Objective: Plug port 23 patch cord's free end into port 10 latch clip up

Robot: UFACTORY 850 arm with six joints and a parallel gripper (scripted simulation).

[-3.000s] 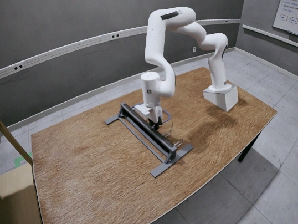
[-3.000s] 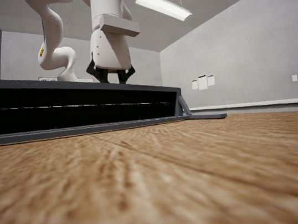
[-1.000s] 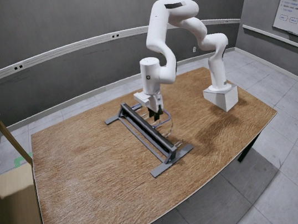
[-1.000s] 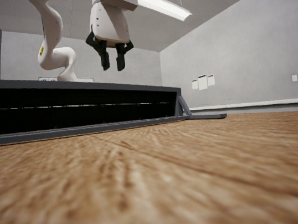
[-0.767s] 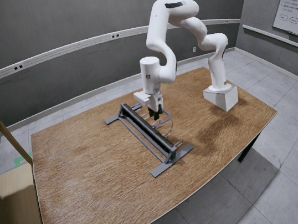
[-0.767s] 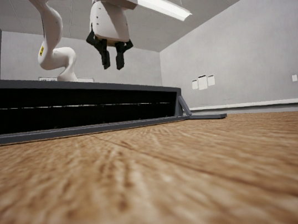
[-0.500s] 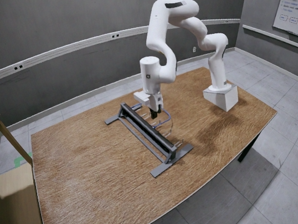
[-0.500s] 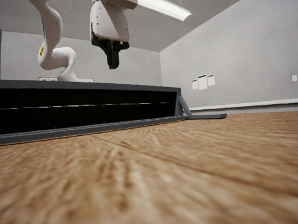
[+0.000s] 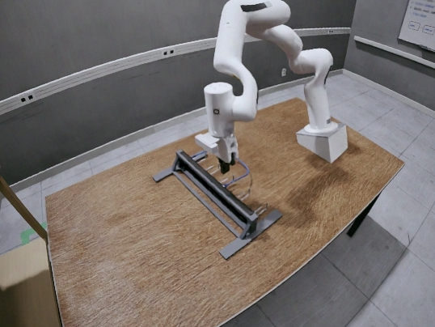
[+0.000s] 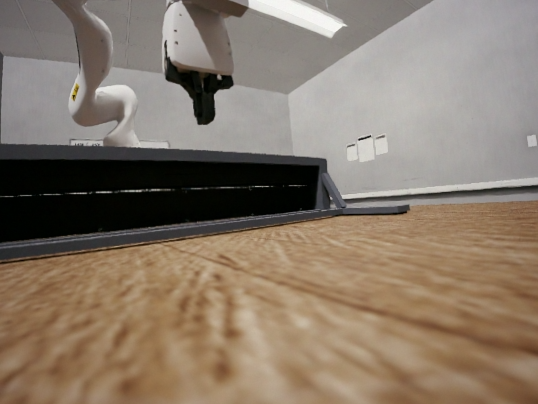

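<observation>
The grey free-standing rack (image 9: 210, 187) (image 10: 165, 152) stands upright on the wooden table, running diagonally in the top view. A pale purple patch cord (image 9: 242, 175) loops on the table behind the rack. I cannot tell where its free plug lies. My gripper (image 9: 225, 169) (image 10: 204, 116) hangs above the rack's back side, near its left half, with the fingers pressed together and nothing between them. In the exterior view the fingertips are clearly above the rack's top edge. The ports show there only as a dark band.
The arm's white base block (image 9: 323, 142) stands at the table's far right. A wooden chair (image 9: 22, 283) stands off the left corner. The rack's flat feet (image 9: 248, 235) (image 10: 374, 210) stick out at both ends.
</observation>
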